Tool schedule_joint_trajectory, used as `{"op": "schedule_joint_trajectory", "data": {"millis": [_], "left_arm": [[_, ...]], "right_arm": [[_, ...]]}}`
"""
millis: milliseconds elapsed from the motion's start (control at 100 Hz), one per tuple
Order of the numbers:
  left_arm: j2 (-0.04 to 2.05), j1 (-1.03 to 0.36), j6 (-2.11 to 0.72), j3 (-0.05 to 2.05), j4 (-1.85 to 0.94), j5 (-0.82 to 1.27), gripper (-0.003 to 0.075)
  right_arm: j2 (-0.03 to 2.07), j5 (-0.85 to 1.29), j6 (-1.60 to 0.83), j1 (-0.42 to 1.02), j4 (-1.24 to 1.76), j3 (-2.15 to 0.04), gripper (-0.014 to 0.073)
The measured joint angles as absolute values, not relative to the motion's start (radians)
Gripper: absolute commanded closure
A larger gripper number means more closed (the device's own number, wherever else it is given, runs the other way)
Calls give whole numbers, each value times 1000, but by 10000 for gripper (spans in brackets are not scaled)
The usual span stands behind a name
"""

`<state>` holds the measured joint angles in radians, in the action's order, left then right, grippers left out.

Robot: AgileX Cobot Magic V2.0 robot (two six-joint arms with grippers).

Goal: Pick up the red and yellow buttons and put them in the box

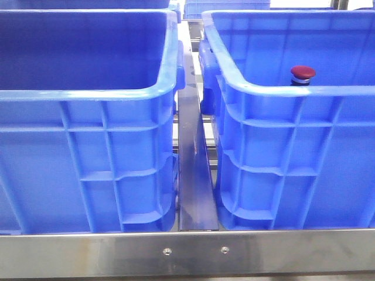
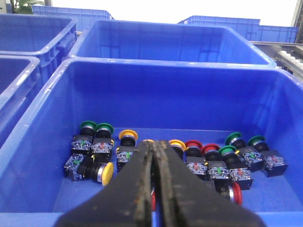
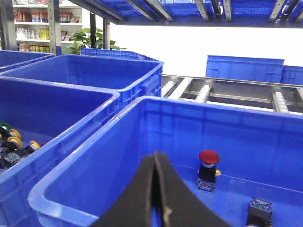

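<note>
Two blue crates stand side by side on a steel frame [image 1: 187, 250], taken from the front. In the right crate [image 1: 304, 91], the box, a red button [image 1: 303, 74] stands upright on its base near the crate's back wall; the right wrist view shows it again, with a dark switch block [image 3: 259, 210] lying near it on the crate floor. The right gripper [image 3: 155, 189] hangs above this crate, its jaws pressed together on nothing. The left gripper [image 2: 155, 179], jaws likewise together and empty, hangs over the left crate [image 2: 42, 142], where a row of green, yellow and red buttons [image 2: 189, 161] lies on the floor, a yellow button [image 2: 128, 136] among them.
</note>
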<state>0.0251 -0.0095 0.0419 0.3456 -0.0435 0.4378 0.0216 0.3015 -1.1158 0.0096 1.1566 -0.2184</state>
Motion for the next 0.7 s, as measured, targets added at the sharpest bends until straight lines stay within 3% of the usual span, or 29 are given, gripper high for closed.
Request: {"op": "schedule_joint_trajectory", "data": {"millis": [700], "left_arm": [[25, -9, 42, 301, -43, 412, 741]], "right_arm": [[22, 301, -1118, 10, 1157, -217, 688]]}}
